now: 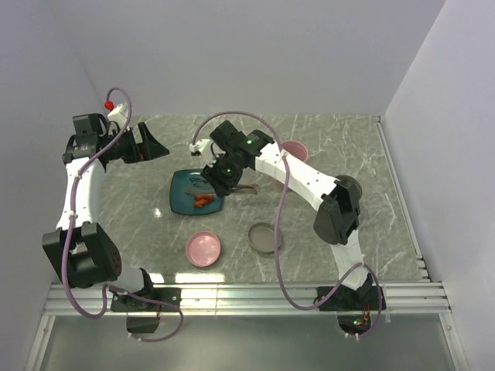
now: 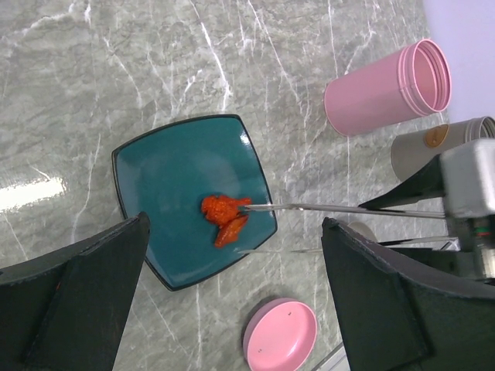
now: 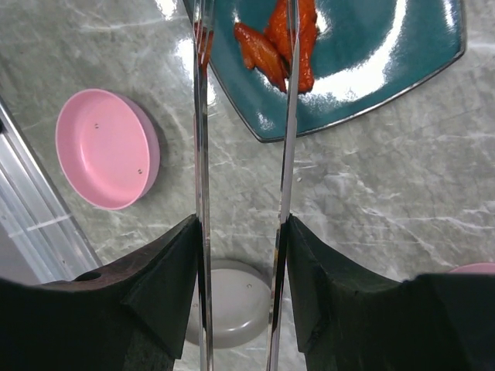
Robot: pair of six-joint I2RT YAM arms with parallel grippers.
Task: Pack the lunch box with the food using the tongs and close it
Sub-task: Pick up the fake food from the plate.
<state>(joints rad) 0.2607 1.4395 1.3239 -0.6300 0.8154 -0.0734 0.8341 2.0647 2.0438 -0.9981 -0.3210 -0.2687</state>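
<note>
Two red-orange bits of food (image 2: 224, 218) lie on a teal square plate (image 2: 170, 170). My right gripper (image 3: 242, 232) is shut on the silver tongs (image 3: 203, 154), with one finger pressing each arm. The tongs' arms stand apart. One tip touches the food (image 3: 278, 42); the other is near the plate's edge. From above, the right gripper (image 1: 219, 179) hovers over the plate (image 1: 184, 202). My left gripper (image 1: 151, 143) is open and empty, held above the table left of the plate. The lunch box's pink tub (image 2: 387, 89) and grey tub (image 2: 433, 147) stand to the right of the plate.
A pink lid (image 1: 204, 249) and a grey lid (image 1: 264, 237) lie on the marble table in front of the plate. The pink tub (image 1: 295, 150) is partly hidden behind the right arm. White walls close the table in on three sides.
</note>
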